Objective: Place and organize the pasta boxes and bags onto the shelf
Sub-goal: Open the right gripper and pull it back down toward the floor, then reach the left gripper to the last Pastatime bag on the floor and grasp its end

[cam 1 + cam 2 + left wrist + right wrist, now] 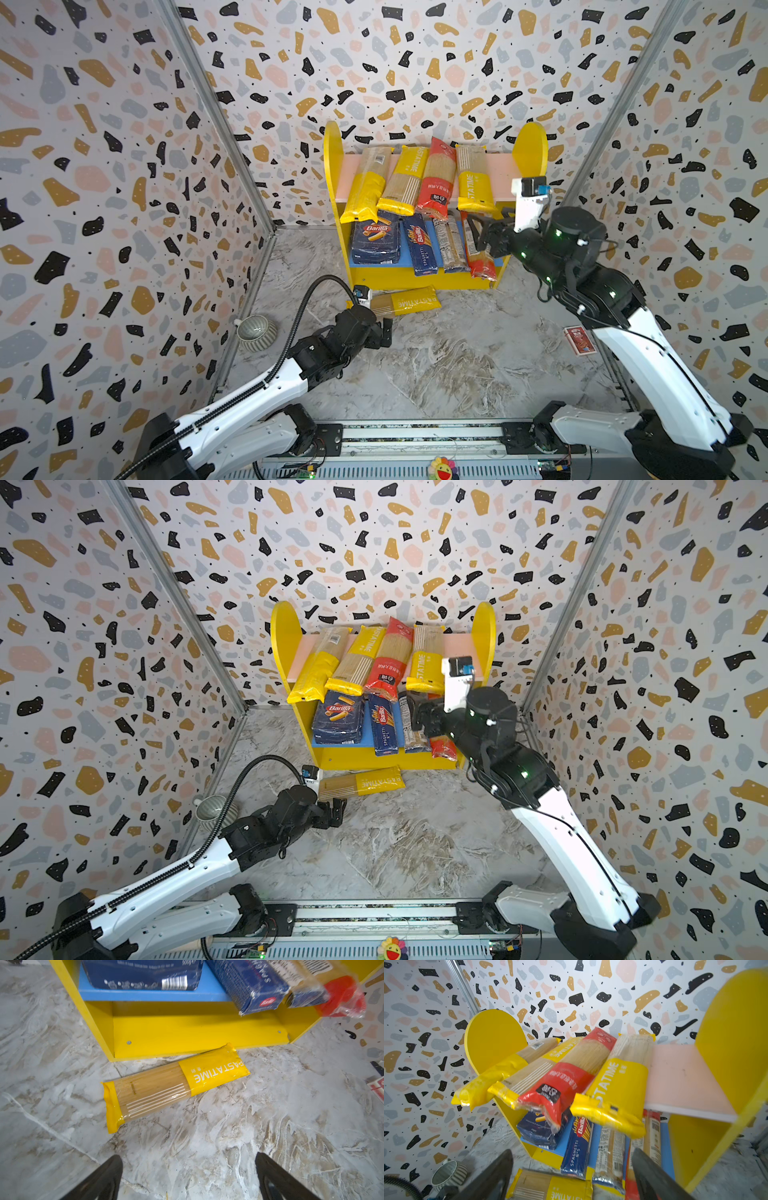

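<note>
Left wrist view: the last loose PASTATIME bag (174, 1086) lies on the table (259, 1126) just beside the foot of the shelf (187, 1028). Left gripper (188, 1156) hangs wide open, empty, short of it; next, I reckon, straddle and close. Right gripper (572, 1152) gapes empty.

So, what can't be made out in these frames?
- Lower red bag: middle behind the right end effector in both top views; contact unclear.
- Floor bag: one end behind the left wrist camera in both top views.
- Card pack: cut by the left wrist view's edge; print too small in a top view.
</note>
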